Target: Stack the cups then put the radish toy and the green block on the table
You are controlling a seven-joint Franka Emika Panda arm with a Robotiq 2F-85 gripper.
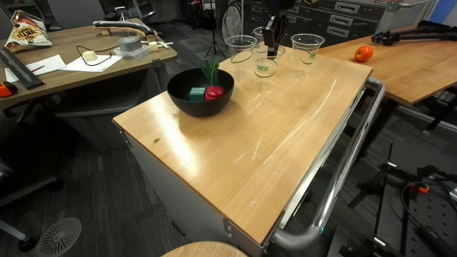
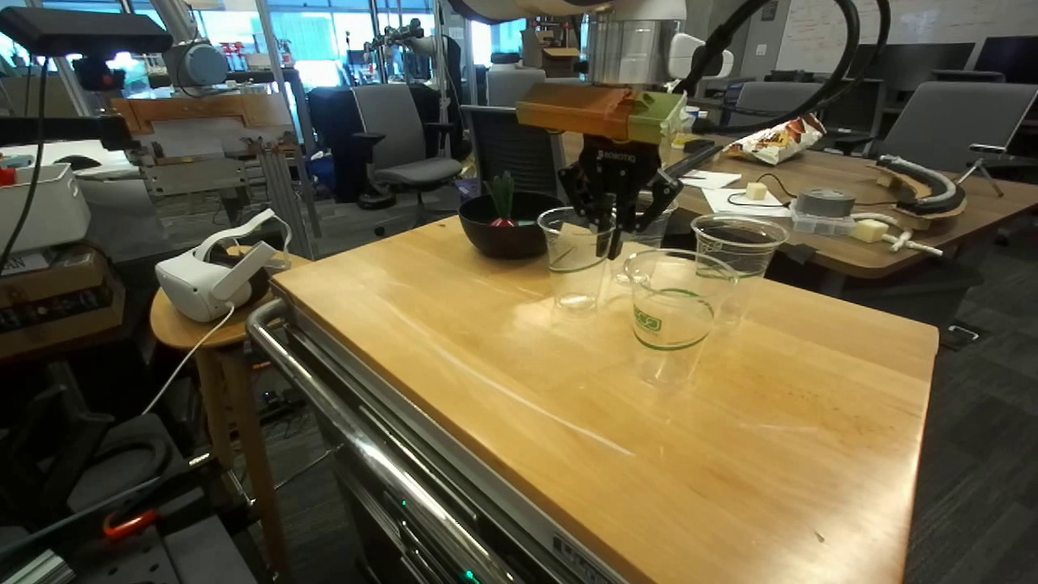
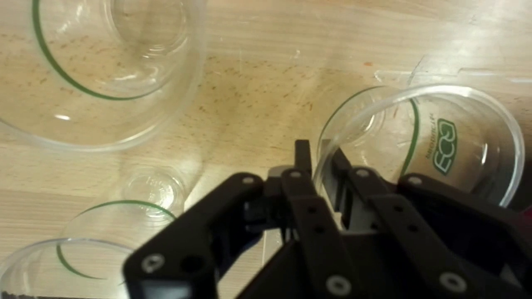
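Several clear cups (image 1: 307, 53) stand upright and separate on the light-wood table (image 1: 250, 142). My gripper (image 3: 321, 155) reaches down at the rim of one cup (image 3: 445, 146), the one on the rail side nearer the bowl; it is also the cup (image 2: 574, 264) in an exterior view. That rim runs between the fingers (image 3: 303, 153), which stand close together with a slim gap. Whether both pads press on the wall I cannot tell. Inside a black bowl (image 1: 203, 109) lie the radish toy (image 1: 214, 92), red with a green stalk, and the green block (image 1: 197, 94).
Other cups (image 3: 153, 191) stand near the gripper in the wrist view. A metal rail (image 2: 357, 430) edges the table. A desk (image 1: 142, 64) with clutter is nearby. Another wooden surface bears an orange-red round object (image 1: 363, 53). On a stool rests a white headset (image 2: 203, 280).
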